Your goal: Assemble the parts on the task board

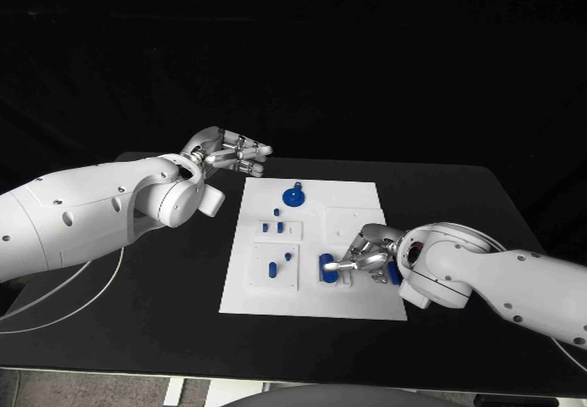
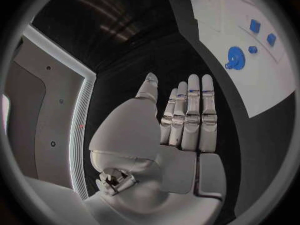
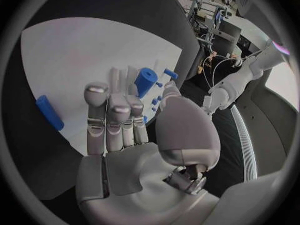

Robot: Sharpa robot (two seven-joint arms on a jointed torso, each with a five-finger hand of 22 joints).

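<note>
— Right hand [image 1: 362, 252] sits low over the task board's [image 1: 354, 197] near right corner, fingers curled and close together, holding nothing I can make out.
— And the part?
— A blue cylinder [image 3: 145, 81] stands just past its fingertips; another blue piece [image 3: 49, 112] lies off to the side.
— Best approach?
— I'd close slowly around that cylinder, keeping it upright.
— Left hand [image 1: 229, 153]?
— Partly closed, empty, hovering off the board's far left corner above the table [image 1: 440, 186].
</note>
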